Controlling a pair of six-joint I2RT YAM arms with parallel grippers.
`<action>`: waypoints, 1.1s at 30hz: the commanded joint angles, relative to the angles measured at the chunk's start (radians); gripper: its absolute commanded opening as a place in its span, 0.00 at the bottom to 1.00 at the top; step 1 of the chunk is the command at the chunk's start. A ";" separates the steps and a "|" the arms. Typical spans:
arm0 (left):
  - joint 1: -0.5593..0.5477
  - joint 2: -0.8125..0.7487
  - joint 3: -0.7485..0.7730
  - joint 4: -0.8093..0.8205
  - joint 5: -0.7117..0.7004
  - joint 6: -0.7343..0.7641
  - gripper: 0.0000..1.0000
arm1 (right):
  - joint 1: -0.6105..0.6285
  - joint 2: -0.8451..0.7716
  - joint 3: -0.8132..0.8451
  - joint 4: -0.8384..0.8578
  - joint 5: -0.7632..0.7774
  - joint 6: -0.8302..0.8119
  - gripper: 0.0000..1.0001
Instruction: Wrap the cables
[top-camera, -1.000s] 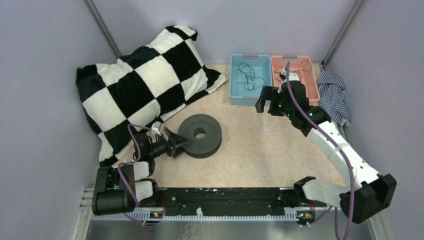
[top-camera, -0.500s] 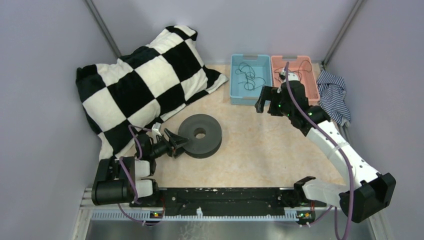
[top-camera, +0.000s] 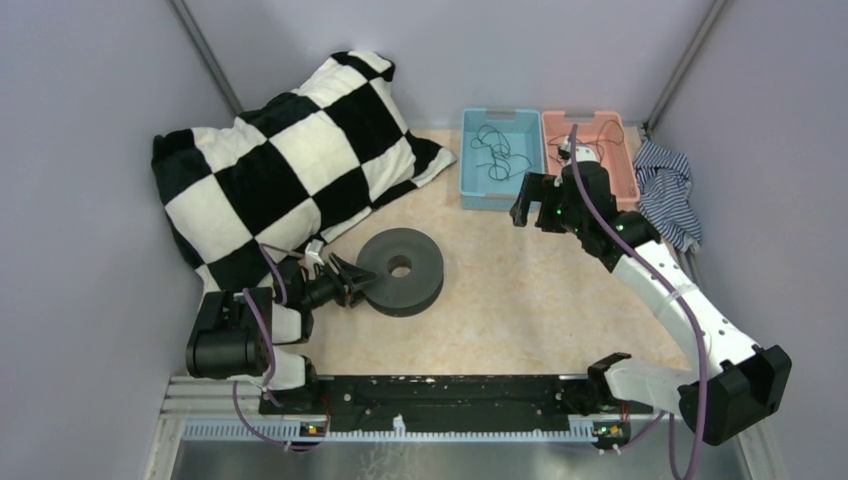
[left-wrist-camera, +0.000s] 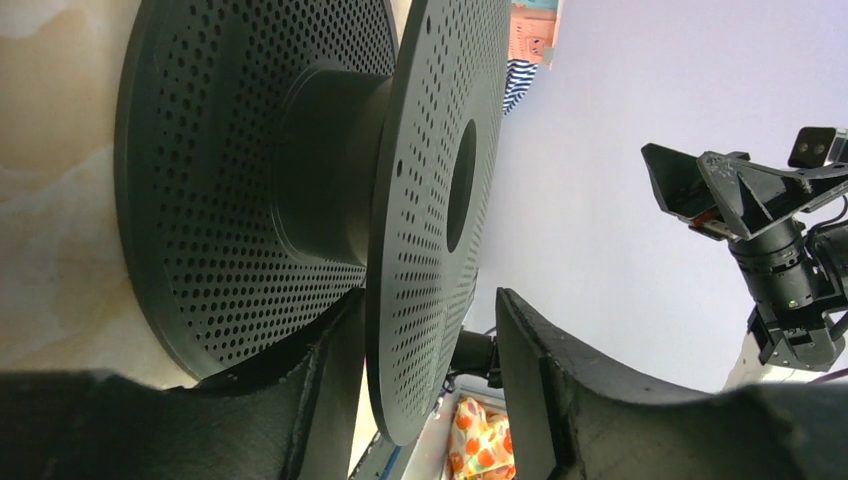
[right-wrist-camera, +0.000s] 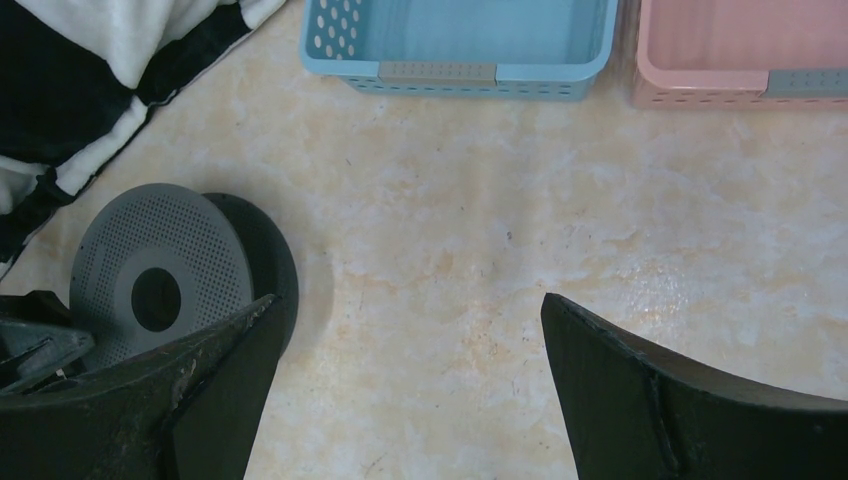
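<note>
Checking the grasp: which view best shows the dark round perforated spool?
Left wrist: the dark round perforated spool fills the frame, one flange between the left gripper's fingers. Top external shows the spool whole but small; right wrist shows it partly hidden by a finger.

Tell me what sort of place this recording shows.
Probably a robot test booth: plain walls enclose a small tabletop, two arms are bolted at its near edge, and a checkered pillow and plastic bins sit as props.

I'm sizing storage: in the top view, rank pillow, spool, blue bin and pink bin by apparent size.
1. Pillow, by far.
2. Blue bin, pink bin (partly behind the right arm) and spool: too alike to rank.
</note>
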 joint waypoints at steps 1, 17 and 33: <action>-0.004 0.014 0.025 0.153 -0.003 -0.014 0.54 | 0.000 -0.003 0.035 0.014 0.022 0.004 0.99; -0.048 -0.159 0.374 -0.444 -0.056 0.216 0.00 | 0.000 -0.004 0.037 0.010 0.045 -0.003 0.99; -0.743 -0.066 1.151 -1.416 -1.022 0.901 0.00 | -0.134 -0.011 0.087 -0.080 0.048 -0.030 0.99</action>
